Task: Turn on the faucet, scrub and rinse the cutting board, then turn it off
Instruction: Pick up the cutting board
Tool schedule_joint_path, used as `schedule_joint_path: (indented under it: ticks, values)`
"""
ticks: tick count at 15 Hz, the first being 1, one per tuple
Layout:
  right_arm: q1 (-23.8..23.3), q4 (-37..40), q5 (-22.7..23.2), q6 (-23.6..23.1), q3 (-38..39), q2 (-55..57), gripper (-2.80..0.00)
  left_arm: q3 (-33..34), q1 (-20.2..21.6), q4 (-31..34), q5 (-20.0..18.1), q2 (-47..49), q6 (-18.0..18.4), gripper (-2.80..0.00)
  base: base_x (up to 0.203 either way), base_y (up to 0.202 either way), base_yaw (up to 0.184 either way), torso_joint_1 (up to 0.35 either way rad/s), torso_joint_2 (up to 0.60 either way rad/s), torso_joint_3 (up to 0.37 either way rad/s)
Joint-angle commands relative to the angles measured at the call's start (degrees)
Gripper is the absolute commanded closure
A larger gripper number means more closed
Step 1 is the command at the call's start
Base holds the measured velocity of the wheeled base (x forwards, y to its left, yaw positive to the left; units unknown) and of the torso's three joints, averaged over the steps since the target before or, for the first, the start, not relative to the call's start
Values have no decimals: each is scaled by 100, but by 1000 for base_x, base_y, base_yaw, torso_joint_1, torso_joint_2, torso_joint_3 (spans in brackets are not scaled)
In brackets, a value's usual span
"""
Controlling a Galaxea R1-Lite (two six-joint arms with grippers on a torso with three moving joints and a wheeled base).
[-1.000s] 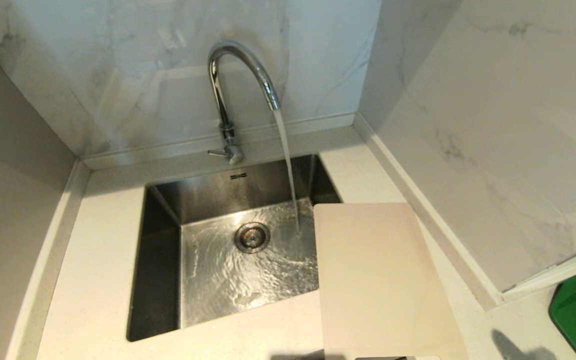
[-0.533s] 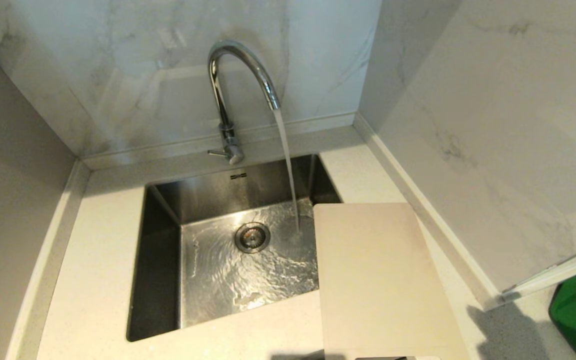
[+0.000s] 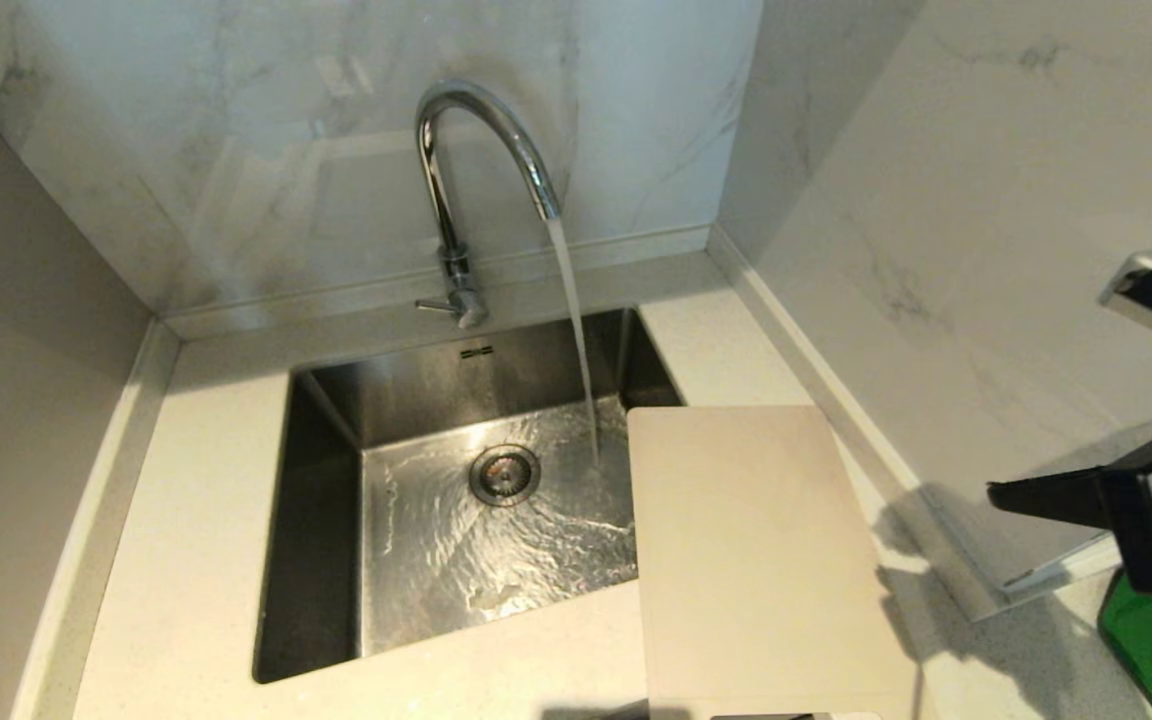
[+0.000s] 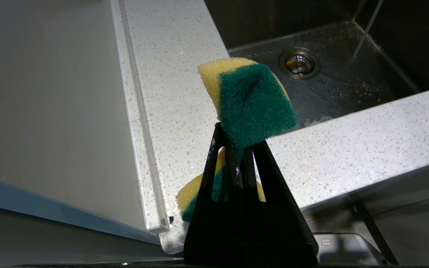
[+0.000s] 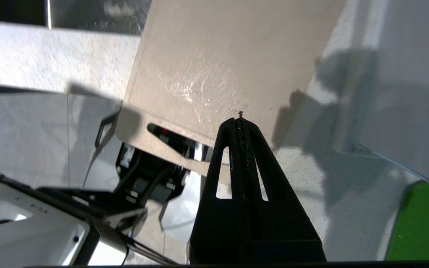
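The faucet (image 3: 481, 190) runs into the sink (image 3: 326, 520); the cutting board (image 3: 756, 560) lies on the surface (image 3: 196, 560), one edge overhanging the basin. Right gripper (image 5: 240, 119), jaws clenched empty, should open before gripping the board's near edge; left gripper (image 4: 237, 152) grasps a sponge (image 4: 251, 100).

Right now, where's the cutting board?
Head view: the cutting board lies flat on the counter, right of the sink, its left edge overhanging the basin.

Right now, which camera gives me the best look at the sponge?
The left wrist view. It shows the sponge, yellow with a green scrub face, pinched in the left gripper above the counter beside the sink. The head view and right wrist view don't show the sponge at all.
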Motion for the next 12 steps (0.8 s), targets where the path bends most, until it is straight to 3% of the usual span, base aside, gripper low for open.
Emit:
schedule_joint_path:
  ticks: [1,6,7,9,12]
  values:
    - [342,27,-55,-14,35,762,0,9,2,0,-2,-1,4,0,0,0,0,0,0,0]
    - [1029,-429,-443,-86,1074,976,0,18,2,0,-11,-1,4,0,0,0,0,0,0,0]
    - [1192,-758,-607,-123,1448,997,-280,18,2,0,-11,-1,4,0,0,0,0,0,0,0]
    - [1563,-1230,-903,-203,1917,1061,-280,18,2,0,-11,-1,4,0,0,0,0,0,0,0]
    - [1824,-1266,-1136,-431,2014,1160,-280,18,2,0,-11,-1,4,0,0,0,0,0,0,0]
